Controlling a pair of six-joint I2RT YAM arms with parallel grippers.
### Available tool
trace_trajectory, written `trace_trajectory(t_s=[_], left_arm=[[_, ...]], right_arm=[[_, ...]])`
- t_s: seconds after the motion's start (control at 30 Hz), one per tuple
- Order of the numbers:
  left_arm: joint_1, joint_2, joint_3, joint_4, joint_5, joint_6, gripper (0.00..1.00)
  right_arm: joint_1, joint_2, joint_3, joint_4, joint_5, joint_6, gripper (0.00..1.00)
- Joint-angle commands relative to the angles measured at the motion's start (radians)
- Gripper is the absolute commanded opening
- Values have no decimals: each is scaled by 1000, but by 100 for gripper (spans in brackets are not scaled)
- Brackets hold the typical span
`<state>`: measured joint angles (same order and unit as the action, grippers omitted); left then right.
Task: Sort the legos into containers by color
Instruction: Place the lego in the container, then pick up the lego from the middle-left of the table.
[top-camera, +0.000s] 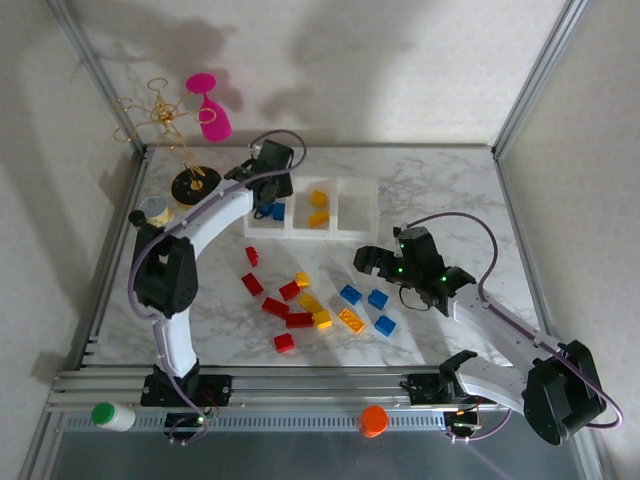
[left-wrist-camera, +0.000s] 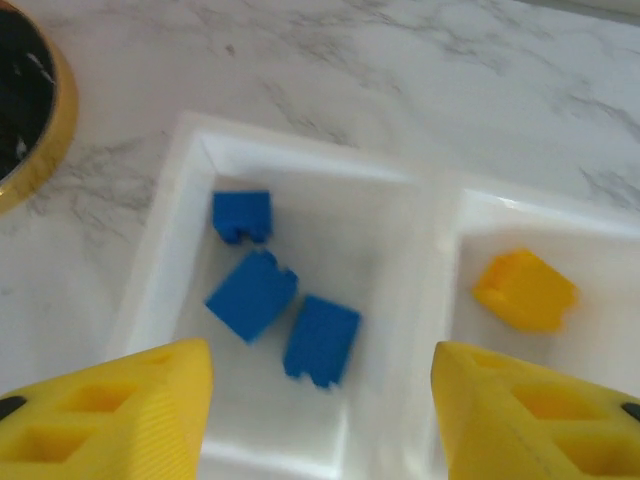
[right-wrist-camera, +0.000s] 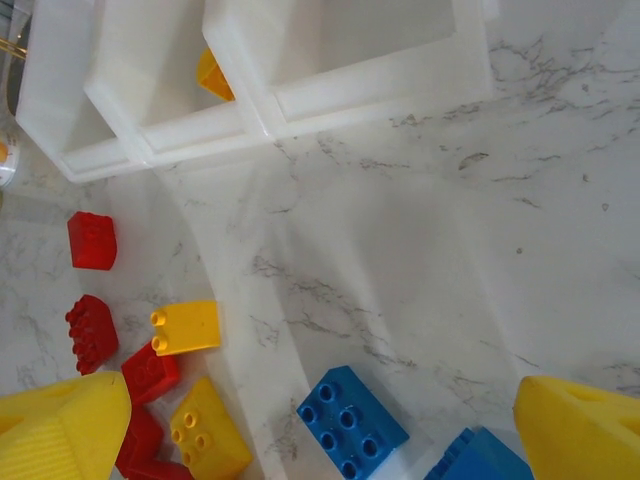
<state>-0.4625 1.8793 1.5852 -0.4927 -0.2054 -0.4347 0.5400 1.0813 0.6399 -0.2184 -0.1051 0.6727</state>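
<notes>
Three blue legos (left-wrist-camera: 250, 295) lie in the left bin of the containers (top-camera: 358, 210) and two yellow in the middle, while about a dozen mixed bricks wait loose in front of the containers, so we judge most sorting is left. The left gripper (left-wrist-camera: 320, 410) hangs parted and empty above the left bin, the right gripper (right-wrist-camera: 320, 405) wide open and empty before the containers; our left wrist view counts the blues, half-hidden from overhead.

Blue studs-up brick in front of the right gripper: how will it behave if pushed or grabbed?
The blue brick looks like hard moulded plastic: probably stiff and light. Lying flat, studs up, it shouldn't roll or tip; on the smooth marble table a push would likely slide it. Its straight sides should pinch well, though glossy plastic may slip.
</notes>
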Motion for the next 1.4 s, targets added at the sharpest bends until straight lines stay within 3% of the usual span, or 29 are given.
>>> trace_trajectory(t_s=[0.0, 0.2, 0.4, 0.63, 1.13, 1.37], left_arm=[[-97, -116, -90, 24, 43, -7, 61], [-261, -231, -233, 43, 97, -35, 64], [-408, -266, -322, 32, 84, -85, 66], [-514, -217, -384, 68, 105, -74, 69], [-581, 47, -294, 137, 174, 6, 76], [-593, 141, -236, 111, 139, 15, 72]], right_arm=[[-9, -33, 26, -71, 14, -6, 99], [-8, -114, 6, -189, 26, 40, 99], [-7, -225, -23, -323, 89, 106, 99], [-7, -327, -46, -418, 107, 173, 99], [-6, -398, -79, -447, 149, 200, 99], [-8, -393, -74, -426, 145, 185, 99]])
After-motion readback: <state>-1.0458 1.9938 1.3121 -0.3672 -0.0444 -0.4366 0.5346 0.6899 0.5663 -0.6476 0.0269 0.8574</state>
